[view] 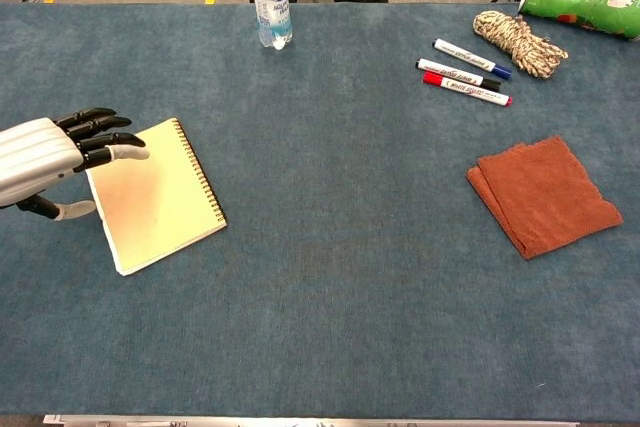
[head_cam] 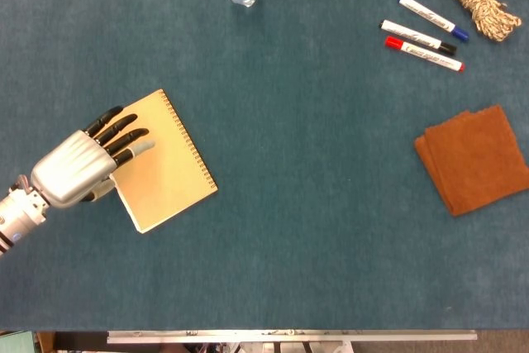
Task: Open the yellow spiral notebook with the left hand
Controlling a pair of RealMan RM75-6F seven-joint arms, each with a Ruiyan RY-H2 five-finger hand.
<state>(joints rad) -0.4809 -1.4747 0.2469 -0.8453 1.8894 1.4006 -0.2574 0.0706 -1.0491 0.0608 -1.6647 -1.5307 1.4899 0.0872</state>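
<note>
the left hand (head_cam: 76,169) hovers palm down, fingers extended and apart.
</note>
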